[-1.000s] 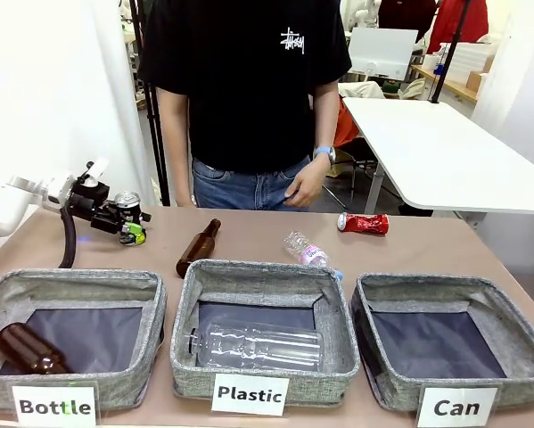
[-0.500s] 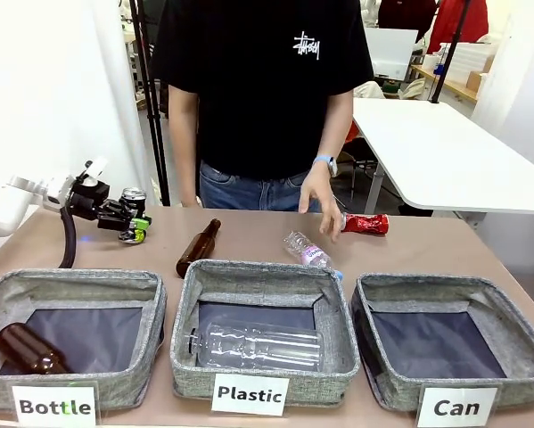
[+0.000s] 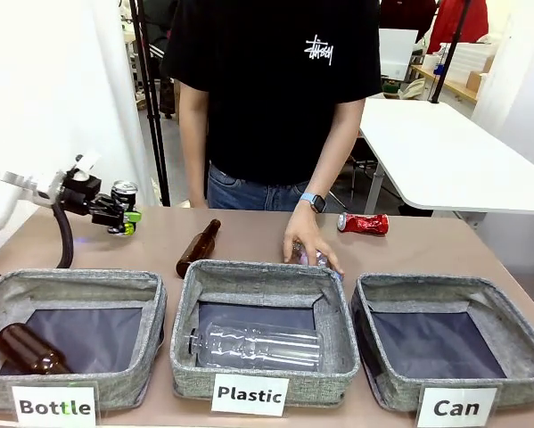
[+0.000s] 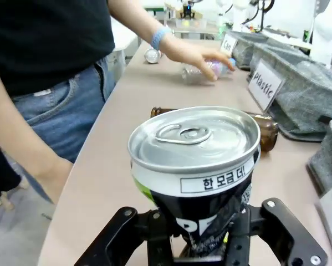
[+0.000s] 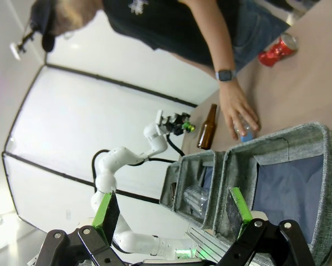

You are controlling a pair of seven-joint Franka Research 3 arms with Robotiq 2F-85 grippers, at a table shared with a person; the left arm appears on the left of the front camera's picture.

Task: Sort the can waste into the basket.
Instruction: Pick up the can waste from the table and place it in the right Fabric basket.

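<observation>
the can basket (image 3: pixel 427 287) sits at the right end of the counter (image 3: pixel 249 236), its dark lining bare. the plastic basket (image 3: pixel 262 272) beside it holds a clear bottle (image 3: pixel 258 346), the bottle basket (image 3: pixel 70 278) a brown glass bottle (image 3: pixel 26 348). at far left the left pincer (image 3: pixel 124 223) is clenched on the upright dark can (image 4: pixel 193 160), so both other baskets lie between it and its bin. the right pincer (image 5: pixel 170 208) gapes, released. the red can (image 3: pixel 363 223) lies on its side beyond the can basket, likely nearer the right arm.
</observation>
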